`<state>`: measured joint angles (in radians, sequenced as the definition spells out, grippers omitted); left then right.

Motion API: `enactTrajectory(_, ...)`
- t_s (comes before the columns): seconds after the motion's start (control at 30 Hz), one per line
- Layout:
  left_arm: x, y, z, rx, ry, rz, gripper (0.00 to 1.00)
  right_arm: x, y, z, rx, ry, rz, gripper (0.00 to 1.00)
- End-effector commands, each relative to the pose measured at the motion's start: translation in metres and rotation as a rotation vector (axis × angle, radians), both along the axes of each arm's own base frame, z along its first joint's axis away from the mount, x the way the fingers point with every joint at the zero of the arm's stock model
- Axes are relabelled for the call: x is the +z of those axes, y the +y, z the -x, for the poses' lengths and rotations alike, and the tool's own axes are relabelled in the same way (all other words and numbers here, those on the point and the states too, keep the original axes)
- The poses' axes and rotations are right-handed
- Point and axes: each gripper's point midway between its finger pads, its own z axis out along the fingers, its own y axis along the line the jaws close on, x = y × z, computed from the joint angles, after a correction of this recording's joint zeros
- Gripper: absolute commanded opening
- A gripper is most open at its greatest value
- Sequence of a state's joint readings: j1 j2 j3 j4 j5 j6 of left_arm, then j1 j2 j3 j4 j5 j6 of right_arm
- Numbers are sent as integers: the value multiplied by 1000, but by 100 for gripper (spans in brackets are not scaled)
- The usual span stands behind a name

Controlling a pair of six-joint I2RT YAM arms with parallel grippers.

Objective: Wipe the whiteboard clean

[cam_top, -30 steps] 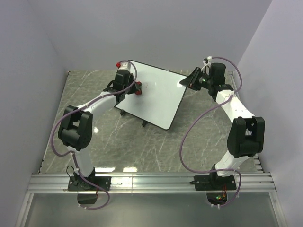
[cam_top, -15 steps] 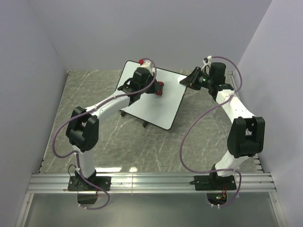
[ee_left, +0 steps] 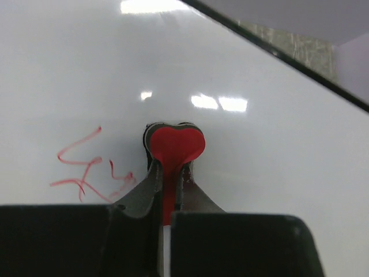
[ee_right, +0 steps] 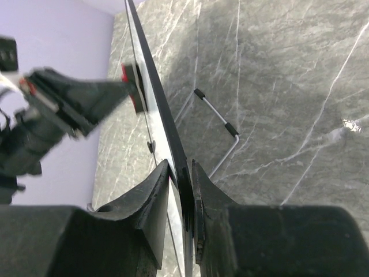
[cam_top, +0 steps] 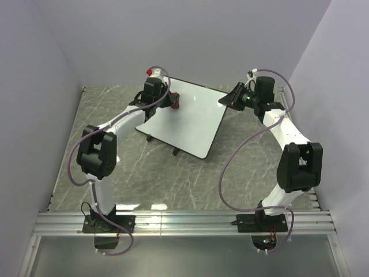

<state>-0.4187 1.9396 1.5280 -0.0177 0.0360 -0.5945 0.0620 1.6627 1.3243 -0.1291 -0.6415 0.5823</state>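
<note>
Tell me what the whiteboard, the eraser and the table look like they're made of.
Whiteboard: smooth glossy white panel, lamp glare mirrored on it; thin dark frame. Eraser: matte red, bulging where squeezed, likely foam or rubber. Table: grey marble-patterned top, white veins; stone or laminate, can't tell.

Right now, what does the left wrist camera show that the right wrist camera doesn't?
Only the left wrist view shows the red scribbles on the whiteboard face. Only the right wrist view shows the right fingers pinching the board's edge, and the wire stand behind it. Both show the whiteboard and the red eraser held in the left fingers.
</note>
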Motion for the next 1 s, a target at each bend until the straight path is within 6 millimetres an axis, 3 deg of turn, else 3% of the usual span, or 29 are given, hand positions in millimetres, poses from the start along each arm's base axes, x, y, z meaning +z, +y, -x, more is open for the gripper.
enactTrajectory(0.0,-54,-39,69,-150,158,-77,0,35,-9,-15,-34,-131,56,0)
enactTrajectory(0.07,-54,-56,89,-197,163,-76,0,34,-9,-16,-33,-131,54,0)
enactTrajectory(0.2,-39,-59,105,-207,153,-31,0,35,-8,-17,-32,-134,52,0)
enactTrajectory(0.33,-49,-27,86,-134,160,-58,0,36,-8,-17,-31,-136,53,0)
enactTrajectory(0.47,-76,27,57,-40,216,-48,0,35,-9,-15,-30,-133,52,0)
enactTrajectory(0.57,-86,48,43,2,223,-88,0,34,-8,-13,-27,-132,54,0)
enactTrajectory(0.97,-115,81,22,81,267,-73,0,36,-9,-12,-25,-134,59,0)
